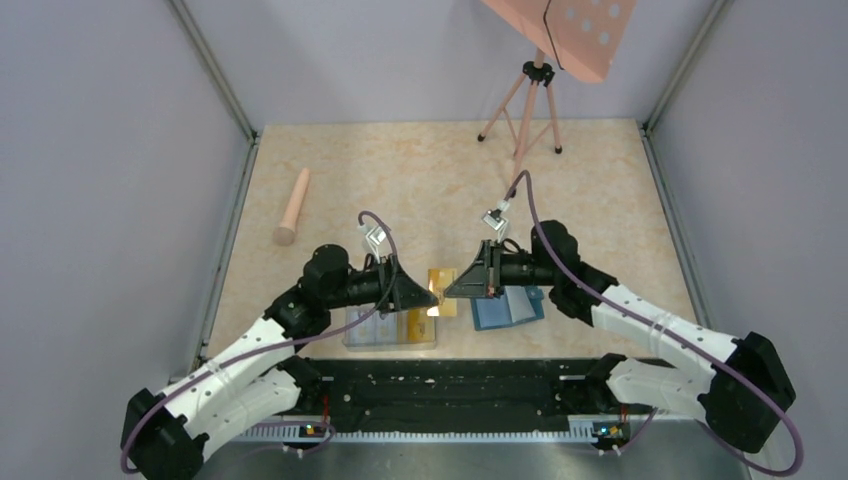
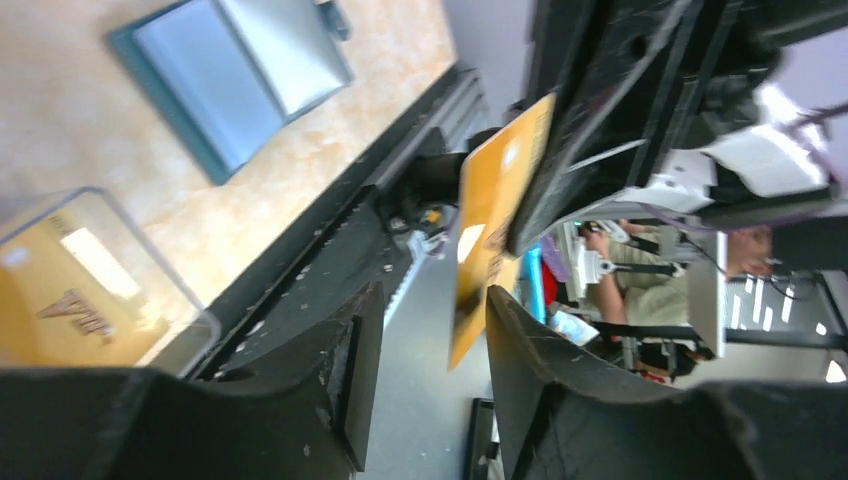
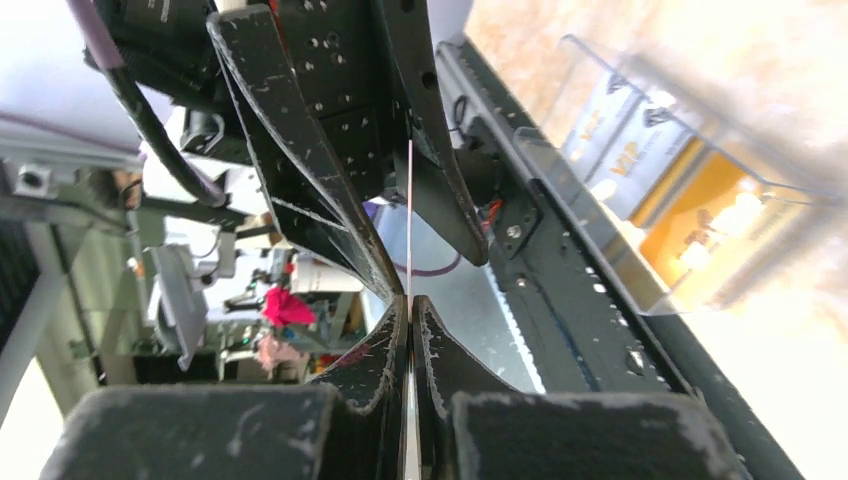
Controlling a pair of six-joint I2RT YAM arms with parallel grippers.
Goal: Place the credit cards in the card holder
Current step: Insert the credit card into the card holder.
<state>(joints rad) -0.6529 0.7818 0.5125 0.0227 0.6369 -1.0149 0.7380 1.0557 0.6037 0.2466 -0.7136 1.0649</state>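
Beige tabletop. We see right gripper pinching yellow card; left gripper spread around it; card holder lower left, nearer left gripper.

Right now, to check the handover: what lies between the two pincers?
A yellow card. The top view shows it between the left pincer and right pincer; the right wrist view shows it edge-on, clamped by the right one.
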